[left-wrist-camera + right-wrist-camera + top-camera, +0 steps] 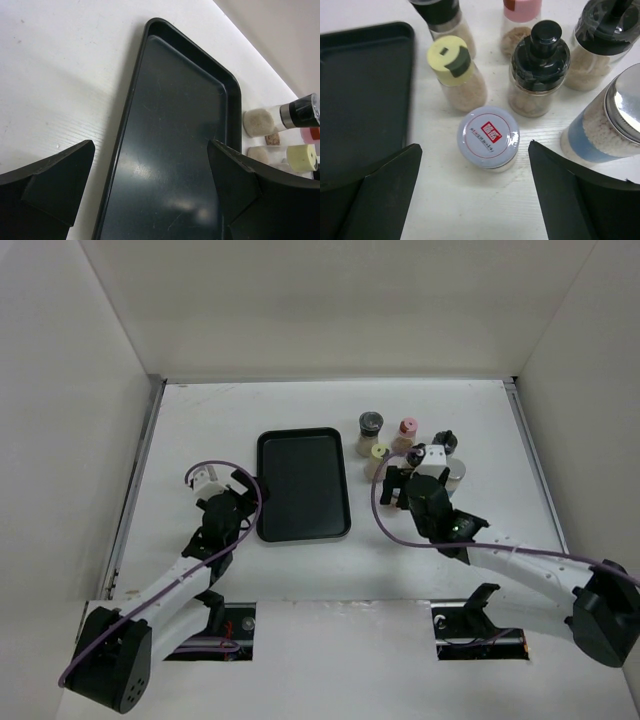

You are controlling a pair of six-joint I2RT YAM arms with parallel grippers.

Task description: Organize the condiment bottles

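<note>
The condiment bottles stand upright in a tight bunch in the upper right of the overhead view, on the white table just right of the black rectangular tray. Seen from the right wrist, the nearest is a low clear jar with a white lid and red label at centre frame. Behind it to the left is a beige-filled bottle with a yellow-green cap, and to the right a glass jar with a black knobbed cap. Along the top edge sit a bottle with a black collar, a bottle with a pink cap and a jar with a dark domed lid. A tall jar with a shiny metal lid and blue band fills the right edge. The right tool is spread wide, its black fingers either side of the white-lidded jar with bare table in the gaps, gripping nothing. The left tool is also wide open and holds nothing. One of its fingers is over the table and the other over the tray, straddling the tray's left rim.
</note>
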